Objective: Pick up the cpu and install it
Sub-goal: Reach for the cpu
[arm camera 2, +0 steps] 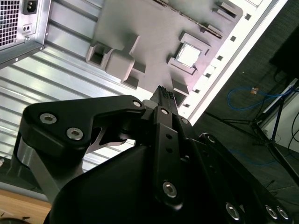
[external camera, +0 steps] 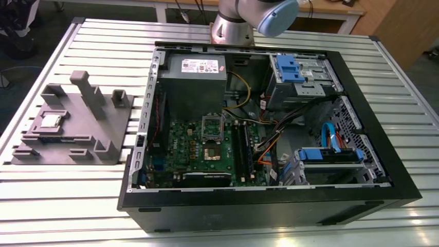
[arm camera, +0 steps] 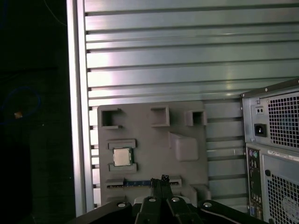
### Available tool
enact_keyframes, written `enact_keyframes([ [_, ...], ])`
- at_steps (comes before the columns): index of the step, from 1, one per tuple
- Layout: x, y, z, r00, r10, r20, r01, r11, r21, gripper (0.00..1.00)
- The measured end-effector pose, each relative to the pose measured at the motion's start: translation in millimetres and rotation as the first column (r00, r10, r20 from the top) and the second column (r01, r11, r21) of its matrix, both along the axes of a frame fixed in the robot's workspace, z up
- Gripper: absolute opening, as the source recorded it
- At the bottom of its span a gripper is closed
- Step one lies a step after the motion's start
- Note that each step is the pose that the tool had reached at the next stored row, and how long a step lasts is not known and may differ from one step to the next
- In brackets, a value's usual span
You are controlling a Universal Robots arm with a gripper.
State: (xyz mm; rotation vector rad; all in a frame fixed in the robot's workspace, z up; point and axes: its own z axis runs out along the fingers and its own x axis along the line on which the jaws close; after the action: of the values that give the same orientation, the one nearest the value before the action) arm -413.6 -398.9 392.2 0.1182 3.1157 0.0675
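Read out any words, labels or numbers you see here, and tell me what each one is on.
No text here can be read.
power supply label: print too small to read.
cpu: no legible marking on its top.
rear case sticker: print too small to read.

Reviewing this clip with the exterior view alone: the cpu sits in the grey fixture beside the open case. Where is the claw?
Observer: In the first wrist view the claw hangs above the table, aimed near the fixture edge and apart from the cpu.
Operator: Holding anything?
Observer: No. Its jaws are shut together on nothing.
Operator: What is on the back of the case?
Observer: A power inlet on its rear panel.
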Motion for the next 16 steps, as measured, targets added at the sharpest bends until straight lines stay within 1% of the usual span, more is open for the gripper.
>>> enact_keyframes([
  [16,-11.3,0.0,0.0,1.0,0.0,0.0,0.0,1.0,0.0,0.1],
])
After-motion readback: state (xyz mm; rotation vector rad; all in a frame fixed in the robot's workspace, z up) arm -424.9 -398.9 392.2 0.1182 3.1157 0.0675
